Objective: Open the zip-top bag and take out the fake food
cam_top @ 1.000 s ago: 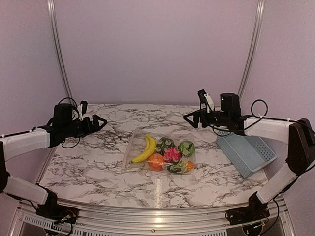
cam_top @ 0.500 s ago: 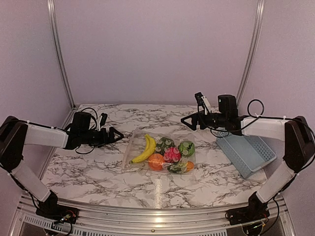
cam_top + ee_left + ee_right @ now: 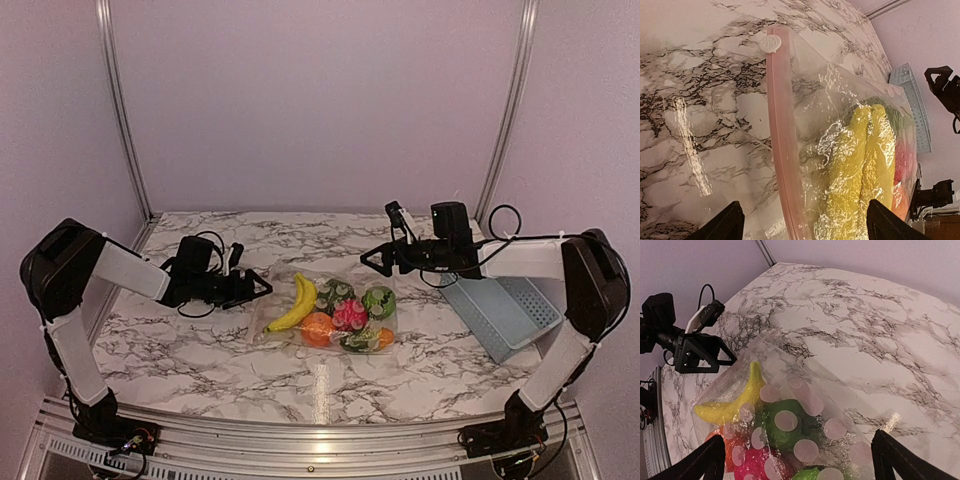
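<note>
Marble worktop (image 3: 180, 350) with the bag (image 3: 355, 278) lying flat mid-frame, looks zipped, food (image 3: 345, 315) all inside. Its pink zip strip (image 3: 779, 150) runs down the left edge, probably why the left gripper (image 3: 262, 290) sits low right there, spread astride it. Right gripper (image 3: 372, 258) hovers at the bag's upper right, spread too, empty.

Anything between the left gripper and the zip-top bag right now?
Nothing. In the left wrist view the open left gripper straddles the pink zip strip of the zip-top bag; only bare marble table lies beside it.
</note>
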Robot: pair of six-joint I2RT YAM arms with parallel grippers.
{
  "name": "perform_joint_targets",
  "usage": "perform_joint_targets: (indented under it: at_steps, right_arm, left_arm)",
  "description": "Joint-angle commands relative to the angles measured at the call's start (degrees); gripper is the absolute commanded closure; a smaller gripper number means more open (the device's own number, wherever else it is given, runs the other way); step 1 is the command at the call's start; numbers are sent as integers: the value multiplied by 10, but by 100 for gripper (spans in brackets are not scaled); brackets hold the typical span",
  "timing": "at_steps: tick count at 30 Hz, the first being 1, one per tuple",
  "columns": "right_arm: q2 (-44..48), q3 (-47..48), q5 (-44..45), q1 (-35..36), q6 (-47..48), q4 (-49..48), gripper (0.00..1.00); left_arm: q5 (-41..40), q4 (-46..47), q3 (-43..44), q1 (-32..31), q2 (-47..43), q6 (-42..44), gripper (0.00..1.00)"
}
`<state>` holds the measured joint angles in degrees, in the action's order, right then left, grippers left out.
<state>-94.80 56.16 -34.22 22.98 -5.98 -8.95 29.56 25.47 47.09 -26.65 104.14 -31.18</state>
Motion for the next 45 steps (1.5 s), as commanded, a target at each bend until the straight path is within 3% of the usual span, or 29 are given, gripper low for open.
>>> perform_joint_targets:
  at_steps: [1, 9, 19, 37, 45]
  right_arm:
    - [-2, 3, -10, 6, -4, 1, 1]
    - [3, -2, -8, 6, -4, -3, 1]
    - [19, -3, -7, 7, 7, 6, 2]
    - [78, -11, -26, 7, 2, -37, 2]
    - [87, -5, -47, 7, -8, -58, 3]
  left_arm:
    - [24, 49, 15, -11, 33, -23, 17]
    - [30, 67, 45, -38, 86, -34, 40]
    - [21, 28, 72, -39, 64, -13, 100]
    - [-85, -312, 219, -39, -84, 222, 100]
    - [-131, -481, 343, -43, -112, 303, 100]
